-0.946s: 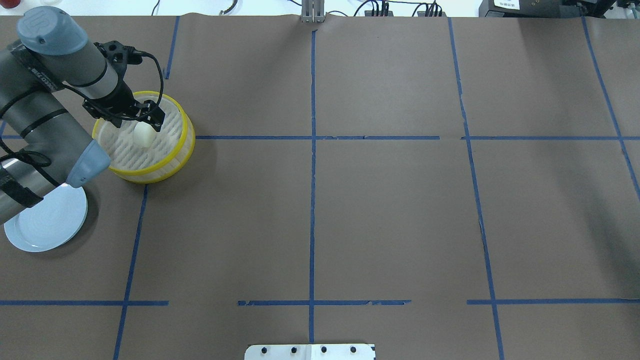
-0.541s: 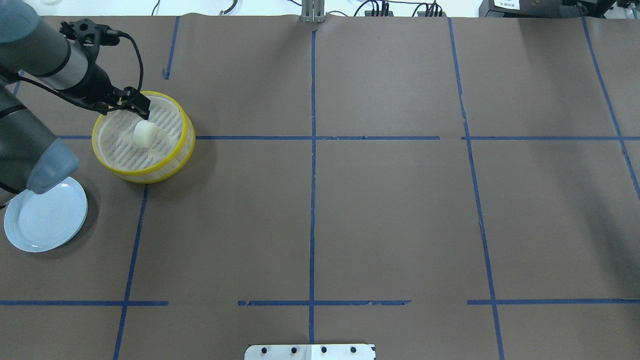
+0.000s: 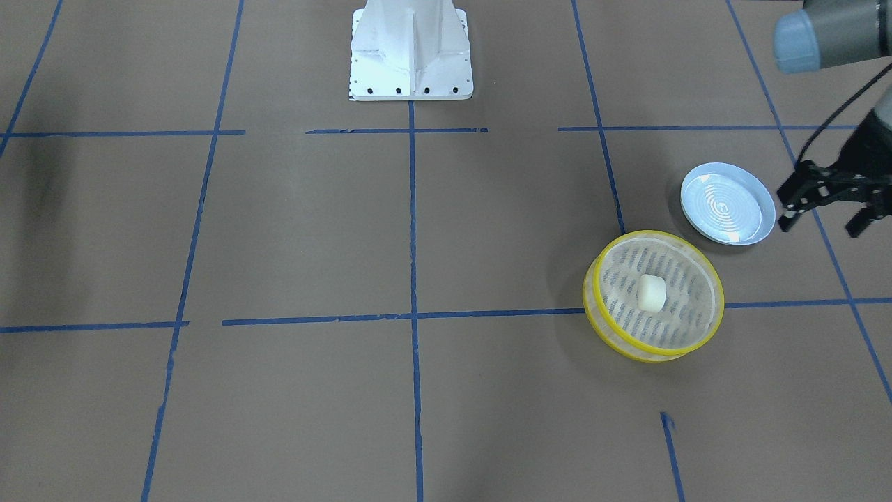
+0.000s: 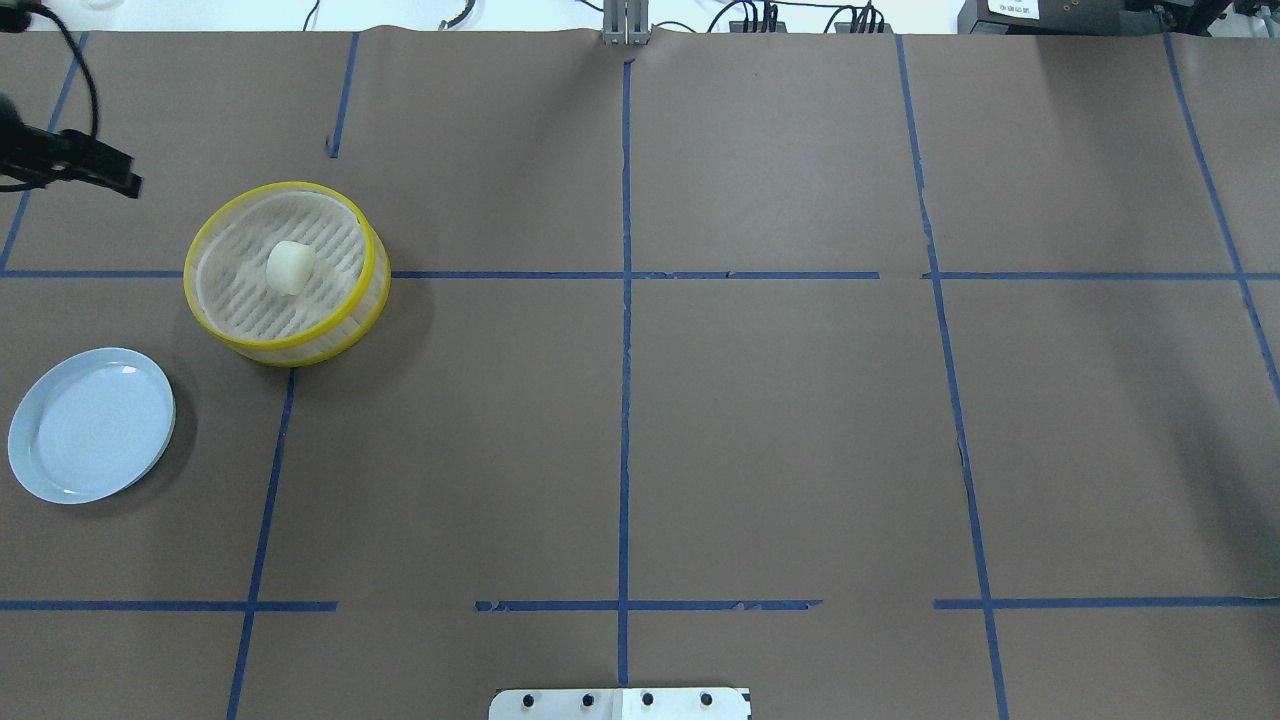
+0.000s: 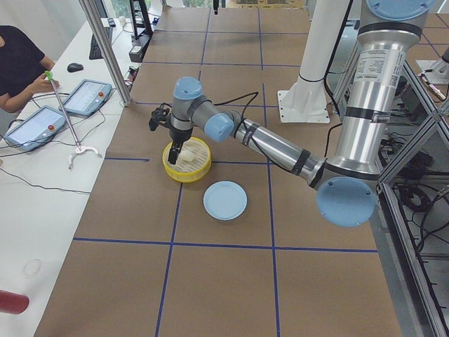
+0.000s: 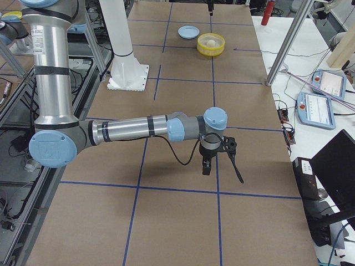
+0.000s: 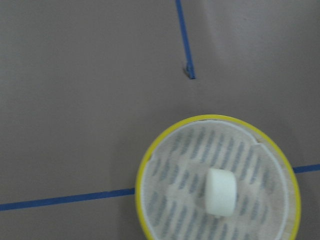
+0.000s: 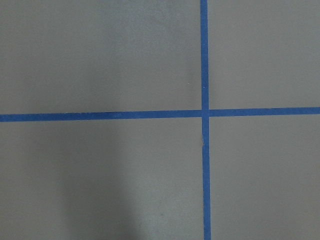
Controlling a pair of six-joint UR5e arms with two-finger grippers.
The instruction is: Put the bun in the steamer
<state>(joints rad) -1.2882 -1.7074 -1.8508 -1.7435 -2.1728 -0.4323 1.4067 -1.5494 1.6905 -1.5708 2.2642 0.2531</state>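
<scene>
**A:** Bun status?
**B:** The bun (image 4: 291,268) is on the slotted floor of the steamer (image 4: 300,352), roughly centred. Nothing is touching it.
**A:** Where's the steamer?
**B:** Left part of the table (image 4: 780,420), sitting across a blue tape line (image 4: 500,275). The pale blue plate (image 4: 90,425) lies nearer and further left, close to it but not touching.
**A:** Left claw?
**B:** The left gripper (image 3: 821,222) has its fingers spread wide with nothing between them. It's out at the table's left edge, clear of the steamer rim and apart from the bun.
**A:** Right one?
**B:** The right gripper (image 6: 208,165) shows plainly in the right camera, but I can't tell if it's spread or closed. It's pointing down over the right half of the table, well apart from the steamer. Its wrist cam sees only crossed tape on brown paper.
</scene>
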